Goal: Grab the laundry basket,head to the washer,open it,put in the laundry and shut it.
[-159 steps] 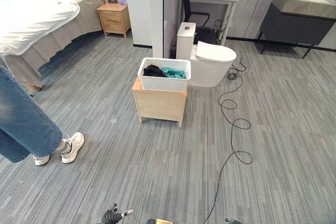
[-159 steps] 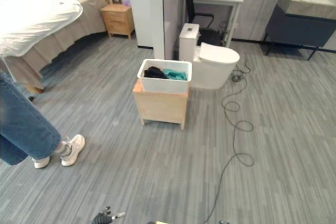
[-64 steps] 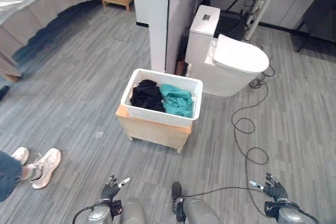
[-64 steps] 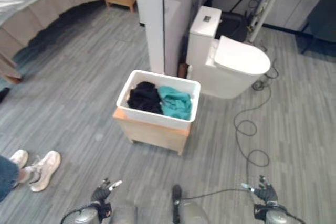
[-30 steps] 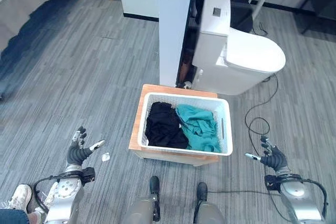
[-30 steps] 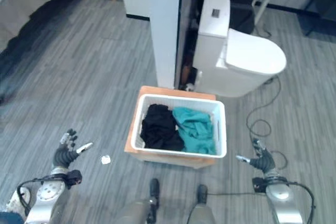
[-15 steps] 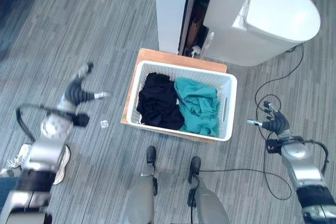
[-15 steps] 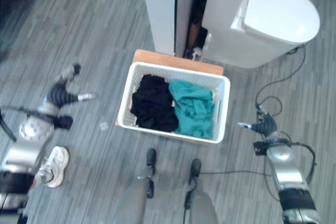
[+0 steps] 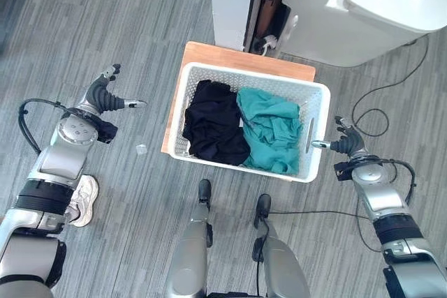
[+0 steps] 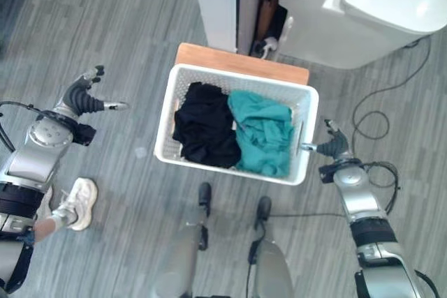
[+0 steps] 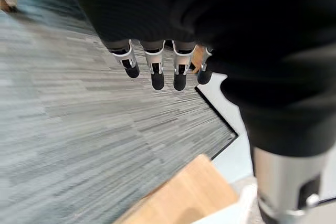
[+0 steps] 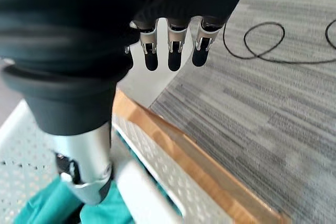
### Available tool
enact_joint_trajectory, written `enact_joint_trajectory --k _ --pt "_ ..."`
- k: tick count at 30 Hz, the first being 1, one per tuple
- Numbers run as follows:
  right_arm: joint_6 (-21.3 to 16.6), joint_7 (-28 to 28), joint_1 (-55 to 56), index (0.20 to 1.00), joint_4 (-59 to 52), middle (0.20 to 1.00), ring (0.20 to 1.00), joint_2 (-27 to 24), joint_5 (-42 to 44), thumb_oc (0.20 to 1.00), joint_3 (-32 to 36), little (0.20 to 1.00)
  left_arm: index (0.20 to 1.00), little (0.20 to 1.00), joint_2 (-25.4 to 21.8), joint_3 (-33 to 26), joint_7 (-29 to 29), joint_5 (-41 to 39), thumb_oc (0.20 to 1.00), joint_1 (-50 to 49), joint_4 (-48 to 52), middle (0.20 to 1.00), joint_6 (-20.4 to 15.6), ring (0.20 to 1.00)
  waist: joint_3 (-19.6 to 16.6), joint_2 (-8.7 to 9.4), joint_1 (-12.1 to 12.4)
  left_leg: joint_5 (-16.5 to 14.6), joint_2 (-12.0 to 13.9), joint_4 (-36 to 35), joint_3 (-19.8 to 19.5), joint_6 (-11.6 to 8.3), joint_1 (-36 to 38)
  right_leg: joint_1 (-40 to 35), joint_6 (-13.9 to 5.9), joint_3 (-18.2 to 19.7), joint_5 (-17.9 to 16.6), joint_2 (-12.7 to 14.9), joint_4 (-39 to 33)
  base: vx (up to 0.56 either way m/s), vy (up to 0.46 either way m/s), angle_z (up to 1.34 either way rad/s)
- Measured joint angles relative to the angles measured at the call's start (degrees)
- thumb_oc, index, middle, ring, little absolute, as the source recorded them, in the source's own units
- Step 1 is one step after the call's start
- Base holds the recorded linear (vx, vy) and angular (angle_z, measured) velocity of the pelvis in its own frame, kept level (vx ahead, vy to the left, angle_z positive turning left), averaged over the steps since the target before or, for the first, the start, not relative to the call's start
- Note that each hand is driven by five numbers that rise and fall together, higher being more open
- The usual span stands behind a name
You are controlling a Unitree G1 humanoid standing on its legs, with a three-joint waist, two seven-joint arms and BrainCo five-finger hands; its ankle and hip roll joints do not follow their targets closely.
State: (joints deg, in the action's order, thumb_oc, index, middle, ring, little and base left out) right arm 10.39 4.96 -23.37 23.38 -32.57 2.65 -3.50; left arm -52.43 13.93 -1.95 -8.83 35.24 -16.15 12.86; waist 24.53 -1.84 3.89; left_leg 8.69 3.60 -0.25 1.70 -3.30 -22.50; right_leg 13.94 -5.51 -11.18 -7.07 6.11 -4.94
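Over the last half second the right hand [image 9: 343, 144] has closed in on the basket [image 9: 318, 113]: its thumb tip now sits at the slot handle in the basket's right wall, where before it hung clear of the rim out over the floor. The fingers are relaxed and spread, curled round nothing, and the right wrist view shows the thumb just above the white rim with the fingers [image 12: 169, 56] pointing out past the wooden edge. The left hand [image 9: 103, 97] has hardly gained ground; it hangs well apart from the basket's left wall, out over the grey floor [image 9: 105, 19], fingers loosely extended and the thumb pointing toward the basket, holding nothing. The whole view has also tipped further down, so the camera has moved and the basket's shift in the picture is not its own. The basket sits on the low wooden stand [image 9: 209, 55], directly ahead of the robot, holding black clothes [image 9: 213, 120] on the left and teal clothes [image 9: 269, 127] on the right, with a white pillar [image 9: 232, 1] and a toilet [image 9: 363, 5] just beyond. A small scrap [image 9: 141, 149] lies on the floor near the left hand. By my reading the grab is only half set up: the right side is at its handle, the left must still travel in before any lift.
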Motion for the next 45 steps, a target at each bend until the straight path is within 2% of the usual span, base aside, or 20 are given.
enact_joint_trajectory --k 4,12,17,22,25,29,45 --pt "-0.2 0.0 0.6 1.000 -0.2 1.000 1.000 0.7 0.0 1.000 -0.1 1.000 1.000 1.000 -0.4 0.6 -2.0 -0.3 1.000 -0.9 3.1 1.000 0.1 1.000 0.1 -0.08 0.0 0.0 0.0 0.0 0.1 0.01 0.0 0.0 0.00 0.0 0.0 0.1 0.0 -0.01 -0.036 0.00" --pt "-0.8 0.1 1.3 1.000 -0.3 1.000 1.000 2.7 2.3 1.000 -0.7 1.000 1.000 1.000 -0.1 2.8 -2.0 -2.4 1.000 -0.2 3.8 1.000 -0.2 1.000 0.3 -0.43 -0.9 0.0 0.0 0.0 0.4 -0.01 0.2 0.0 0.02 0.4 0.0 0.0 0.0 -0.01 -0.015 -0.01" --pt "-1.8 0.1 2.0 1.000 -0.8 1.000 1.000 3.1 2.3 1.000 -0.6 1.000 1.000 1.000 3.5 3.1 -1.0 -1.5 1.000 0.6 2.6 1.000 -0.2 1.000 0.4 -0.68 -1.6 0.0 0.1 -0.1 0.8 -0.02 0.3 0.2 0.01 0.9 -0.1 0.1 0.0 -0.01 -0.015 -0.03" --pt "-1.9 0.9 2.3 1.000 -2.2 1.000 1.000 3.4 2.7 1.000 -0.6 1.000 1.000 1.000 10.3 3.2 1.5 2.0 1.000 2.8 -3.7 1.000 -0.1 1.000 0.7 -0.91 -1.8 0.0 0.2 -0.2 0.8 -0.02 0.2 0.5 0.01 1.2 -0.1 0.0 0.0 0.00 -0.002 -0.01" --pt "-2.6 1.2 2.2 1.000 -3.0 1.000 1.000 3.5 3.4 1.000 -0.6 1.000 1.000 1.000 11.3 3.4 1.8 3.2 1.000 2.9 -5.1 1.000 -0.1 1.000 1.6 -0.76 -2.4 0.0 0.2 -0.3 0.9 -0.02 0.1 0.7 0.03 1.2 -0.1 -0.1 0.0 0.00 0.000 0.00" --pt "-3.3 1.3 2.3 1.000 -5.3 1.000 1.000 3.6 3.3 1.000 -0.7 1.000 1.000 1.000 16.2 3.7 3.6 4.9 1.000 3.1 -7.0 1.000 -0.1 1.000 1.8 -0.60 -3.4 0.0 0.2 -0.2 1.2 0.02 -1.4 2.2 0.05 1.3 -0.2 -0.1 0.0 0.00 0.000 0.00" --pt "-4.1 2.5 1.7 1.000 -6.9 1.000 1.000 3.7 4.0 1.000 -1.2 1.000 1.000 1.000 16.9 5.2 6.8 5.0 1.000 7.2 -9.0 1.000 -0.1 1.000 2.6 0.28 -4.1 0.0 0.3 -0.1 1.3 0.02 -2.5 3.3 0.07 1.4 -0.3 -0.1 0.0 0.00 0.000 0.00"
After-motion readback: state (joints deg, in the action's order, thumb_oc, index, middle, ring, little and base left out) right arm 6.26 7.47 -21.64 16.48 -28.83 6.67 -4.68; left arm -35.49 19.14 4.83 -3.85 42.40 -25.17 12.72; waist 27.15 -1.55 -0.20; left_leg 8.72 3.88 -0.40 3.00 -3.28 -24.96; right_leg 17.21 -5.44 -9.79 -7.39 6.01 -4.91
